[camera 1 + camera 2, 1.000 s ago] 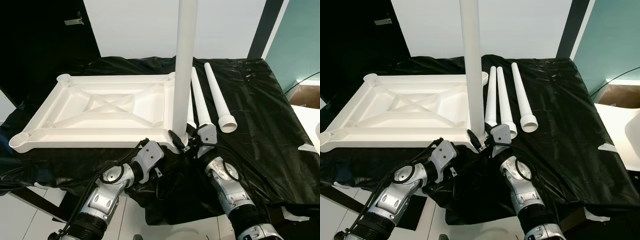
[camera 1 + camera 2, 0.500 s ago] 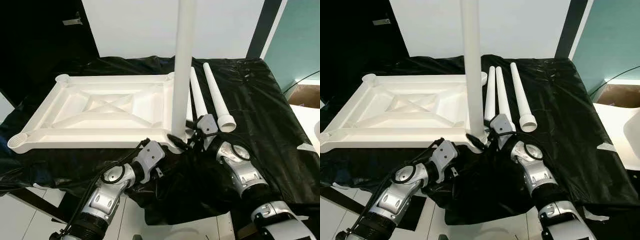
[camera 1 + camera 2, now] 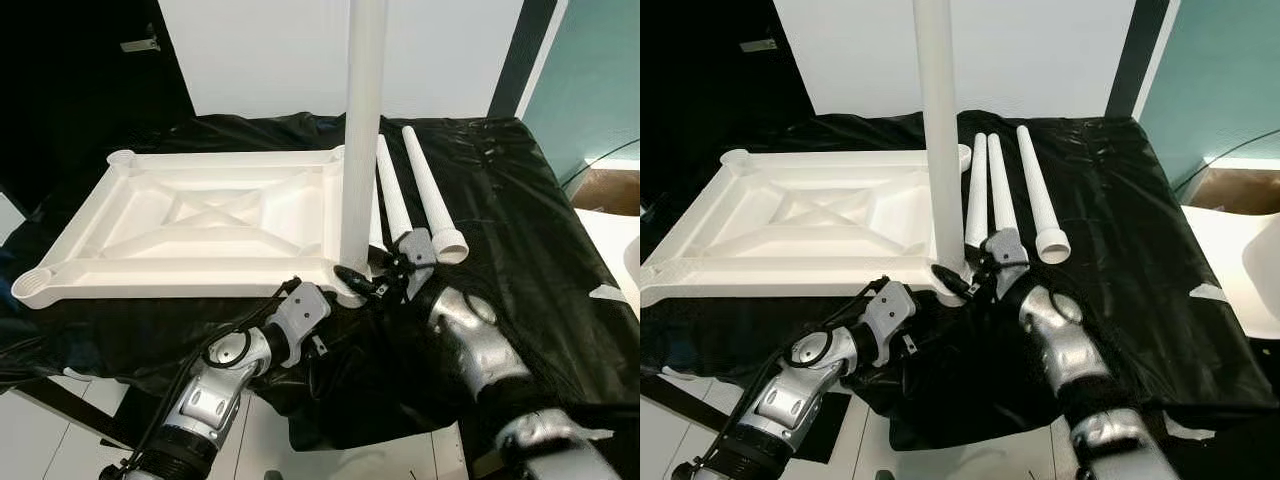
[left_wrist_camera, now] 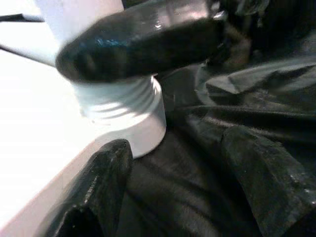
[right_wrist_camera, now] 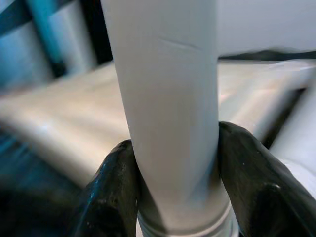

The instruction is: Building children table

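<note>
The white tabletop lies upside down on the black plastic sheet, ribbed underside up, so that its corner sockets face upward to take legs. At its near corner on the robot's right, the upright leg stands in the corner socket, with screw threads still showing above the socket rim (so it is probably not yet turned fully home). The right gripper has its two black fingers clamped on either side of the leg just above the threads, low down where a twist would carry best into the joint. The left gripper sits just beside the same socket with its fingers apart, holding nothing; it seems placed there to steady the tabletop's corner or to take over the turning. Three more legs lie side by side on the sheet just beyond that corner, waiting for the remaining sockets.
</note>
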Tool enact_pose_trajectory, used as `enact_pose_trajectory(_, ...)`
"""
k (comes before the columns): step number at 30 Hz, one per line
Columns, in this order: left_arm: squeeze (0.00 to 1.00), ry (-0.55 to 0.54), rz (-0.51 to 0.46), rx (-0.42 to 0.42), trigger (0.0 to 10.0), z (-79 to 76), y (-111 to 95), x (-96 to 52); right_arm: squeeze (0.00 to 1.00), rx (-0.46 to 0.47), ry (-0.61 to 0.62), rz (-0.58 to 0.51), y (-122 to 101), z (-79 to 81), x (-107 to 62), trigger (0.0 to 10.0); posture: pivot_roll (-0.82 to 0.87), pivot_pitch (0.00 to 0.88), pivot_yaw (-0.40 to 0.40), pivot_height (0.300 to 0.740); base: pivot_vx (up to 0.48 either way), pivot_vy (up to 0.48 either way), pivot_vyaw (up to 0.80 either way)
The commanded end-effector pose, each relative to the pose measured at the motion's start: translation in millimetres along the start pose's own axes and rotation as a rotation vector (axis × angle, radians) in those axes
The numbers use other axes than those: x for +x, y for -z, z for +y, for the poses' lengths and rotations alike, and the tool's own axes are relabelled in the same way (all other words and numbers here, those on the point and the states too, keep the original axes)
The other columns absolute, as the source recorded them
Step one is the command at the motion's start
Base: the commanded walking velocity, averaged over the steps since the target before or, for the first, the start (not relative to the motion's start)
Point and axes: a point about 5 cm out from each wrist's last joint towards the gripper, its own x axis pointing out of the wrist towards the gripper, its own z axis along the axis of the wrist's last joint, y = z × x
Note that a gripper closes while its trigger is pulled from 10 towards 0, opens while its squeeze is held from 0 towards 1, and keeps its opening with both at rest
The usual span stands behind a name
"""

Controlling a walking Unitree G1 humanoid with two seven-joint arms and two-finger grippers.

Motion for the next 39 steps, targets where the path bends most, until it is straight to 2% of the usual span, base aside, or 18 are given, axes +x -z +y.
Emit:
enact_pose_trajectory(1, 0.0, 0.0, 0.023, 0.013, 10.0, -0.3, 4, -2.1, 0.0, -0.039, 0.122, -0.032, -2, -1.4, -5.9, 0.0, 0.1, 0.0, 0.036, 0.74, 0.0, 0.0, 0.0)
enact_pose_trajectory(8, 0.0, 0.006, 0.027, 0.018, 10.0, 0.4, 4, -1.6, 0.0, -0.06, 0.139, 0.0, -2, -4.9, -3.8, 0.0, 0.1, 0.0, 0.039, 0.74, 0.0, 0.0, 0.0)
enact_pose_trajectory(9, 0.0, 0.007, 0.026, 0.019, 10.0, 0.3, 4, -1.5, 0.0, -0.062, 0.126, 0.013, -1, -5.2, -3.2, 10.0, 0.09, 0.0, 0.044, 0.74, 0.0, 0.0, 0.0)
enact_pose_trajectory(10, 0.0, 0.009, 0.026, 0.02, 10.0, 0.0, 4, -1.2, 0.25, -0.05, 0.098, 0.023, -1, -5.7, -2.6, 10.0, 0.09, 0.0, 0.045, 0.74, 0.0, 0.0, 0.0)
enact_pose_trajectory(12, 0.0, 0.01, 0.027, 0.02, 10.0, -0.3, 4, -1.0, 0.25, -0.041, 0.079, 0.028, 0, -6.0, -2.2, 10.0, 0.09, 0.0, 0.045, 0.74, 0.0, 0.0, 0.0)
enact_pose_trajectory(13, 0.0, 0.011, 0.026, 0.019, 10.0, -0.7, 4, -0.7, 1.0, -0.027, 0.043, 0.039, 1, -6.0, -1.2, 10.0, 0.09, 0.0, 0.044, 0.74, 0.0, 0.0, 0.0)
enact_pose_trajectory(16, 0.0, 0.012, 0.026, 0.018, 10.0, -1.3, 4, -0.5, 1.0, -0.045, -0.011, 0.052, 1, -5.2, 1.1, 10.0, 0.09, 0.0, 0.043, 0.74, 0.0, 0.0, 0.0)
enact_pose_trajectory(17, 0.0, 0.012, 0.027, 0.017, 10.0, -1.6, 4, -0.5, 0.0, -0.057, -0.052, 0.059, 0, -4.8, 2.5, 10.0, 0.09, 0.0, 0.043, 0.74, 0.0, 0.0, 0.0)
enact_pose_trajectory(18, 0.0, 0.012, 0.027, 0.017, 10.0, -1.6, 4, -0.5, 0.0, -0.057, -0.052, 0.059, 0, -4.8, 2.5, 10.0, 0.09, 0.0, 0.043, 0.74, 0.0, 0.0, 0.0)
enact_pose_trajectory(19, 0.0, 0.012, 0.026, 0.017, 10.0, -2.2, 4, -0.3, 0.0, -0.076, -0.133, 0.078, -1, -9.1, 4.0, 10.0, 0.09, 0.0, 0.044, 0.74, 0.0, 0.0, 0.0)
enact_pose_trajectory(20, 0.0, 0.012, 0.026, 0.017, 10.0, -2.2, 4, -0.3, 0.0, -0.076, -0.133, 0.078, -1, -9.1, 4.0, 10.0, 0.09, 0.0, 0.044, 0.74, 0.0, 0.0, 0.0)
enact_pose_trajectory(22, 0.0, 0.012, 0.025, 0.016, 10.0, -2.4, 4, -0.5, 0.0, -0.093, -0.221, 0.096, -5, -21.3, 1.4, 10.0, 0.09, 0.0, 0.043, 0.74, 0.0, 0.0, 0.0)
enact_pose_trajectory(24, 0.0, 0.012, 0.025, 0.016, 10.0, -2.4, 4, -0.5, 0.0, -0.093, -0.221, 0.096, -5, -21.3, 1.4, 10.0, 0.09, 0.0, 0.043, 0.74, 0.0, 0.0, 0.0)
enact_pose_trajectory(25, 0.0, 0.01, 0.028, 0.016, 10.0, -2.1, 4, -1.4, 0.0, -0.123, -0.269, 0.114, -7, -32.2, -0.9, 10.0, 0.1, 0.0, 0.04, 0.74, 0.0, 0.0, 0.0)
enact_pose_trajectory(27, 0.0, 0.01, 0.028, 0.016, 10.0, -2.1, 4, -1.4, 0.0, -0.123, -0.269, 0.114, -7, -32.2, -0.9, 10.0, 0.1, 0.0, 0.04, 0.74, 0.0, 0.0, 0.0)
enact_pose_trajectory(28, 0.0, 0.008, 0.029, 0.016, 10.0, -2.3, 5, -1.9, 0.0, -0.148, -0.283, 0.118, -9, -37.1, -0.1, 10.0, 0.1, 0.0, 0.038, 0.74, 0.0, 0.0, 0.0)
enact_pose_trajectory(29, 0.0, 0.007, 0.03, 0.015, 10.0, -2.6, 5, -2.0, 0.0, -0.162, -0.308, 0.116, -11, -39.8, 1.3, 0.0, 0.1, 0.0, 0.036, 0.74, 0.0, 0.0, 0.0)
enact_pose_trajectory(39, 0.0, -0.005, 0.029, 0.016, 10.0, -2.3, 5, -3.1, 0.0, -0.135, -0.379, 0.111, -12, -38.6, 4.6, 0.0, 0.11, 0.0, 0.031, 0.74, 0.0, 0.0, 0.0)
